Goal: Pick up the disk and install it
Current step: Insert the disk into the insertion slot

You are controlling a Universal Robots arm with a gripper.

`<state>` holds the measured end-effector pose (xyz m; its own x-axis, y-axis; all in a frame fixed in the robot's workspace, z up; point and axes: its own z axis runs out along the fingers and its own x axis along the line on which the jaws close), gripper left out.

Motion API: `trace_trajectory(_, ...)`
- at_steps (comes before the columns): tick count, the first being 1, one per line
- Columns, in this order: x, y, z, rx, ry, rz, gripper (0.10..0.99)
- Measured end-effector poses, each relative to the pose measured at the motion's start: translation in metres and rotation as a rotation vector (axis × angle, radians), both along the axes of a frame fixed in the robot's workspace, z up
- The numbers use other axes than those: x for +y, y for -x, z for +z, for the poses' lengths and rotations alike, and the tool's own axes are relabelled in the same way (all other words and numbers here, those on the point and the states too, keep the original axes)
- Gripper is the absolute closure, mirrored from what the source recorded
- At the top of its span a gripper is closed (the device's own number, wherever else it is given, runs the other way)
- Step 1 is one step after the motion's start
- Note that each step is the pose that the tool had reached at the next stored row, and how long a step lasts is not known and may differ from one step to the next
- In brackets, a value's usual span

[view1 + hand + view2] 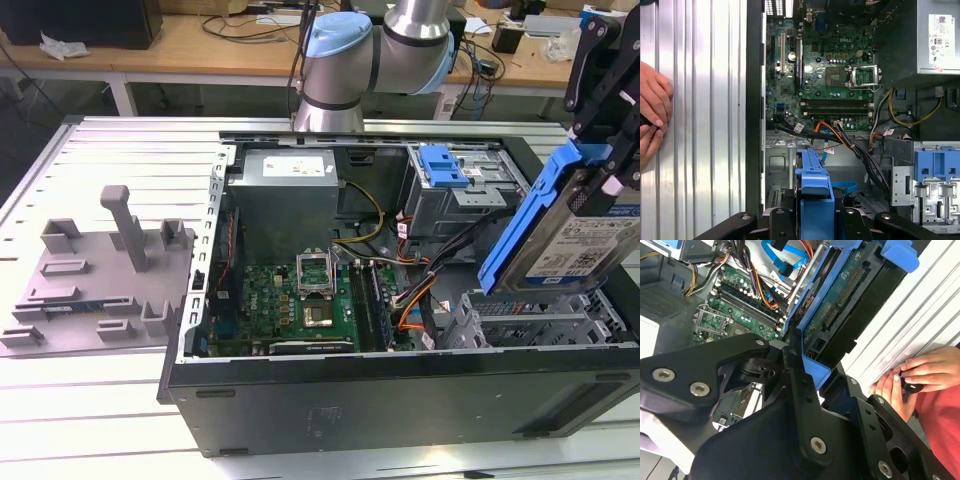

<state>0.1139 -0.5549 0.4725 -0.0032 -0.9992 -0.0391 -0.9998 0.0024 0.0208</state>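
Black angular tool [606, 176] clamps the flat, blue-framed silver disk [580, 245], tilted.

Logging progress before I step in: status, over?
Gripper shut on the disk. Disk tilted over the drive cage, not yet seated. Person's hand on the table beside the case.

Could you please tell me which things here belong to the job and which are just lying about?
Job: the disk, held in the tool; the drive cage below it; the computer case.
Lying about: the grey fixture plate; a person's hand.
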Motion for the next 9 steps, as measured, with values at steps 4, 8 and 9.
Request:
trace_trajectory(4,0.0000,0.0000,-0.0023,-0.0002,0.000,0.002,0.718)
trace_trajectory(8,0.0006,0.0000,-0.0039,-0.0006,0.000,0.010,0.718)
trace_trajectory(9,0.0006,0.0000,-0.0042,-0.0006,0.000,0.010,0.718)
